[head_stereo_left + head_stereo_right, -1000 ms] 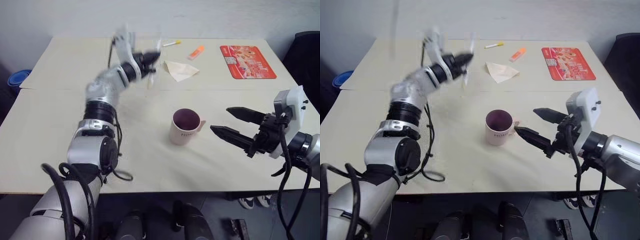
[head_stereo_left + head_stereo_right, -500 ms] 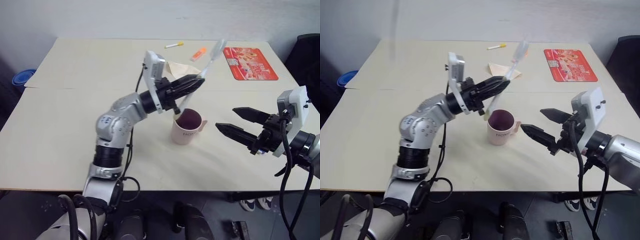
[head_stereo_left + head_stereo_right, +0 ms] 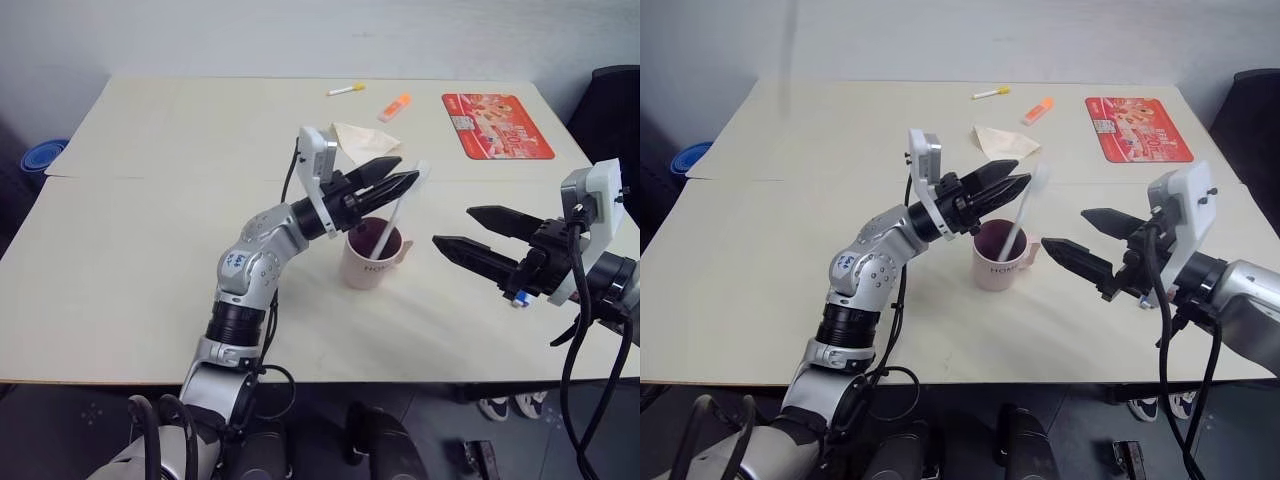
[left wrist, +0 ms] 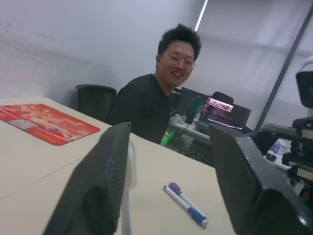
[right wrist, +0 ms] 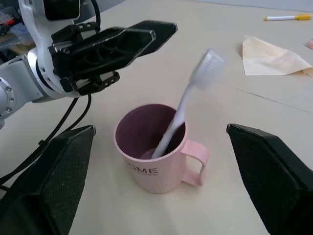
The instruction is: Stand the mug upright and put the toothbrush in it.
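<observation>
Right gripper: black 2-fingered right gripper (image 3: 478, 240) hangs level near the front edge of the pale wooden table (image 3: 120, 260), jaws spread wide and empty, pointing at the mug from a short way off.
Mug: pale pink plastic mug (image 5: 155, 155) with 1 loop handle and dark lettering stands upright near the table's middle, handle turned toward the right gripper.
Toothbrush: slim white-translucent toothbrush (image 5: 183, 105) stands inside the mug, lower end at the bottom, stem leaning on the rim, bristle head up and tilted toward the right gripper.
Left gripper: black 2-fingered left gripper (image 3: 395, 180) sits just above and beside the mug's far rim, fingers parted, tips close to the toothbrush stem; it looks released, no finger clamped on the stem, though whether a tip brushes it I cannot tell.
Step in hand: by my reading, both parts of the task are met, and the arm is at the let-go.
Next move: it calls for drawing the left gripper up and away without knocking the leaning stem or tipping the mug.
Beyond the mug: folded beige paper (image 3: 360, 140), then 1 small white pen with a yellow cap (image 3: 344, 89), 1 orange marker (image 3: 393, 106) and 1 red printed card (image 3: 496, 124) lie at the far side.
Farther off: seated person in a black top (image 4: 151, 105) sits past the table's end.
</observation>
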Robot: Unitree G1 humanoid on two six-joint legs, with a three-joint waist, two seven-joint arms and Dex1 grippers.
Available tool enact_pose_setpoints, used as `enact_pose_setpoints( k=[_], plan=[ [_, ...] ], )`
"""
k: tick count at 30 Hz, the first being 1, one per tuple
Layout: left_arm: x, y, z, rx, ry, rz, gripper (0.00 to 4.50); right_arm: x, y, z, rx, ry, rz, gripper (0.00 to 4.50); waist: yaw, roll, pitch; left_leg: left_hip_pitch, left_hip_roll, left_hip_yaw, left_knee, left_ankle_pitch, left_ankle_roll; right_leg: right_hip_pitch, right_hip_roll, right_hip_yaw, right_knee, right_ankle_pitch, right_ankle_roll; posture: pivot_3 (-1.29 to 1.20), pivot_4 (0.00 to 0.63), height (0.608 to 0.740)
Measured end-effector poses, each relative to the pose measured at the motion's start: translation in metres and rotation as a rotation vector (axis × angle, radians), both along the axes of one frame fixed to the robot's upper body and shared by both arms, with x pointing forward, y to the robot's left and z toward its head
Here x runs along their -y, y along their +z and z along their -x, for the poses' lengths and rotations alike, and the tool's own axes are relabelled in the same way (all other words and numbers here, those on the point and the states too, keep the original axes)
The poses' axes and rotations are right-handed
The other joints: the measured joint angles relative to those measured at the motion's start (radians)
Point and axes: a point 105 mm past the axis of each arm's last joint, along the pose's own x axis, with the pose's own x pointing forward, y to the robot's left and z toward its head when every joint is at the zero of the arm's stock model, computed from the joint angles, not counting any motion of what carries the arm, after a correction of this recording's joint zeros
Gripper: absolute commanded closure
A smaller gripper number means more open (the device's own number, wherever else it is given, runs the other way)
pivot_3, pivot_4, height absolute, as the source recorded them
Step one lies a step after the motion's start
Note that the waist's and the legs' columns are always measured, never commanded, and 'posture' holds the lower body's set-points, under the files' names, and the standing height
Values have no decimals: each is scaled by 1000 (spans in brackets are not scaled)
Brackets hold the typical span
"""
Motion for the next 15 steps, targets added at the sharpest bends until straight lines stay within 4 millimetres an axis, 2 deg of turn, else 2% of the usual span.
enact_pose_setpoints(
  k=[3,5,8,10,12,15],
  plan=[
    [-19,-6,4,13,39,-55,174,-2,1,0,4,12,3,0,-2,0,0,0,1,0,0,0,0,0,0,1,0,0,0,0,150,740],
    [-44,-3,6,38,74,-117,174,-1,-1,0,-6,19,4,0,-6,0,0,1,1,0,-1,0,-1,-1,1,3,1,0,0,0,150,740],
    [-92,6,19,90,70,-287,174,2,-9,1,-40,38,38,0,-8,0,0,0,2,1,-2,0,-1,-2,2,2,1,-1,-1,0,150,740],
    [-137,13,33,115,67,-475,174,9,-17,1,-81,52,85,0,-10,1,0,1,2,2,-3,0,-2,-3,4,-1,0,-1,-2,0,150,740],
    [-171,20,54,142,17,-673,174,20,-25,-1,-121,61,141,0,-8,1,0,0,2,3,-3,-2,-1,-3,4,-3,-1,-2,-2,0,150,740],
    [-194,31,74,174,-47,-829,174,34,-28,-6,-134,72,162,0,4,1,-1,0,1,2,-2,-3,1,-1,1,-4,-6,-2,-2,0,150,740]
  ],
)
